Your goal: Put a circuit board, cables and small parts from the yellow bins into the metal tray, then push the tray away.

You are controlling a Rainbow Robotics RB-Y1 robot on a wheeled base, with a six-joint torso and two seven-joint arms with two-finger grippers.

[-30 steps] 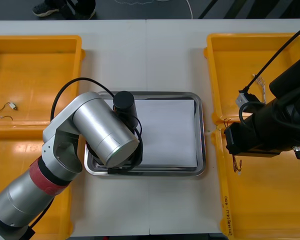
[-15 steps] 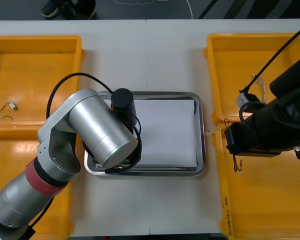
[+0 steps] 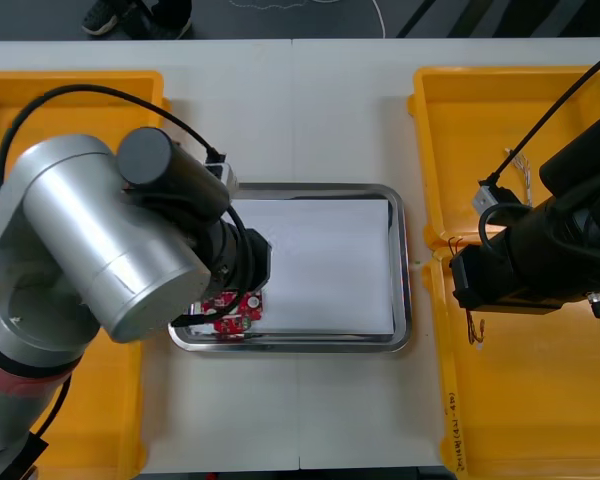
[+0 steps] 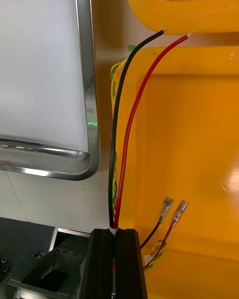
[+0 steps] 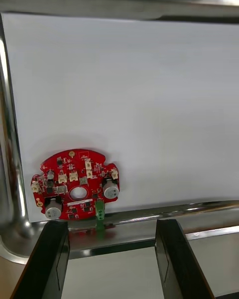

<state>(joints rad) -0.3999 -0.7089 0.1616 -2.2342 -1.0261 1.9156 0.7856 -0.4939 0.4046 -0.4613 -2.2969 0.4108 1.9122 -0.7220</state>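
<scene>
Biggest risk is crowding at the metal tray (image 3: 404,262). The left arm's bulk hangs over its left end, so if the right arm brings its load in now, the two could clash. Next is the right near yellow bin (image 3: 540,400). The right gripper (image 4: 115,233) sits above it, just beside the tray's right rim, and the long leads trail out over the bin's wall. They could snag on that wall or on the tray rim during the move across. They're pinched at one end only, so a snag could also pull them out of the grip. The circuit board (image 5: 75,192) lies flat on the white liner in the tray's near-left corner, its green connector right at the rim slope. A hard push on the tray could ride it up the rim. Left gripper (image 5: 112,259) hovers just above it, fingers (image 5: 50,259) wide apart, holding nothing and clear of the board. A sideways exit could clip it. Right fingers are clamped nearly together on the black cable (image 4: 117,129) and red cable (image 4: 132,119).
</scene>
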